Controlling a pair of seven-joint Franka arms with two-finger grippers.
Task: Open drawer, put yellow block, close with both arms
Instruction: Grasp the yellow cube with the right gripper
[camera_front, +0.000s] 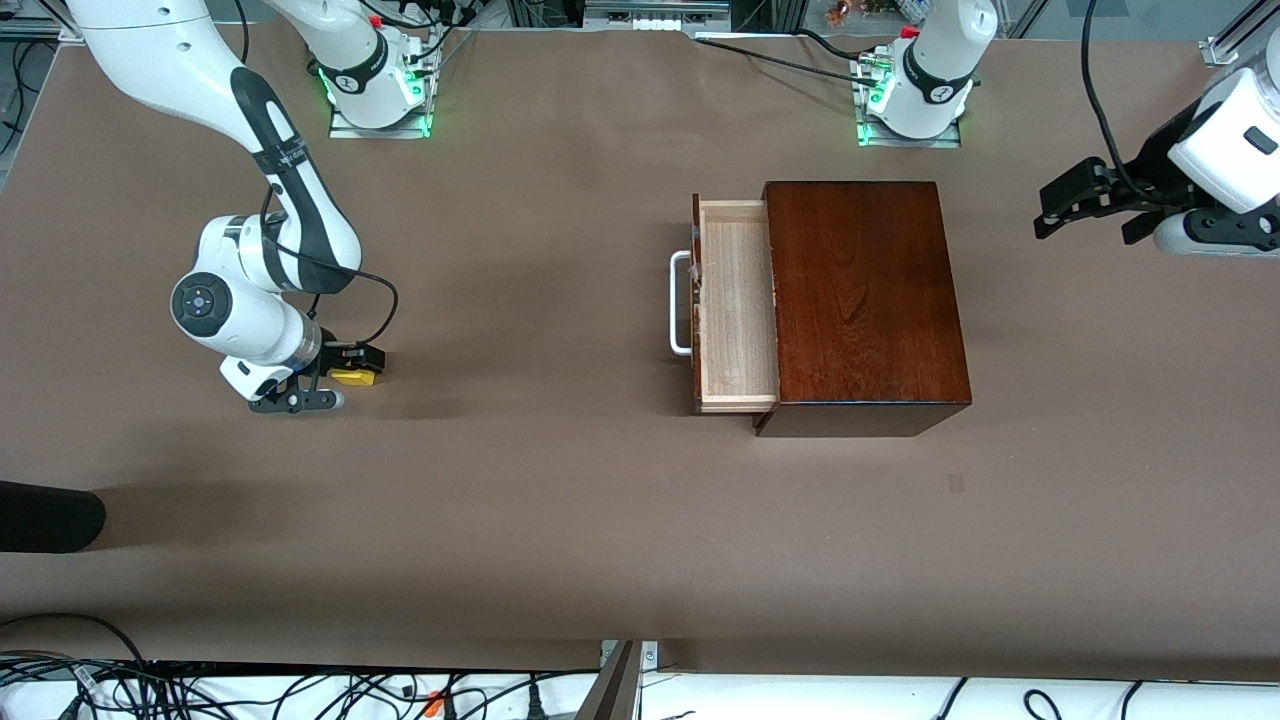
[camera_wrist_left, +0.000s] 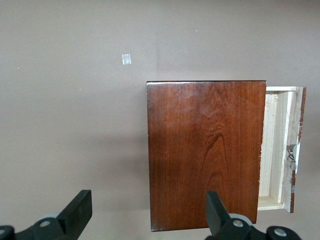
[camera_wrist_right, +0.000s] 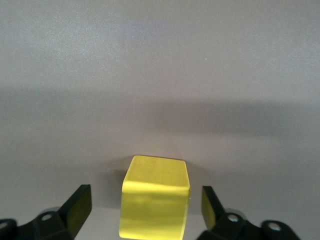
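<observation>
R gripper (camera_front: 335, 385) astride yellow block (camera_front: 353, 377)

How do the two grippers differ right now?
The right gripper is down at the table with its fingers either side of the yellow block; the left gripper hangs in the air at its own end of the table, around nothing. The right one points down, and so does the left one. Both are black, two-fingered and open.

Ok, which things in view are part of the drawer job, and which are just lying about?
Part of the job:
- drawer, pulled open from the wooden box
- yellow block, on the table between the right gripper fingers, gaps both sides
- left gripper, open, waiting above the box

Lying about:
- small pale tape scrap on the table
- black object at the table edge
</observation>
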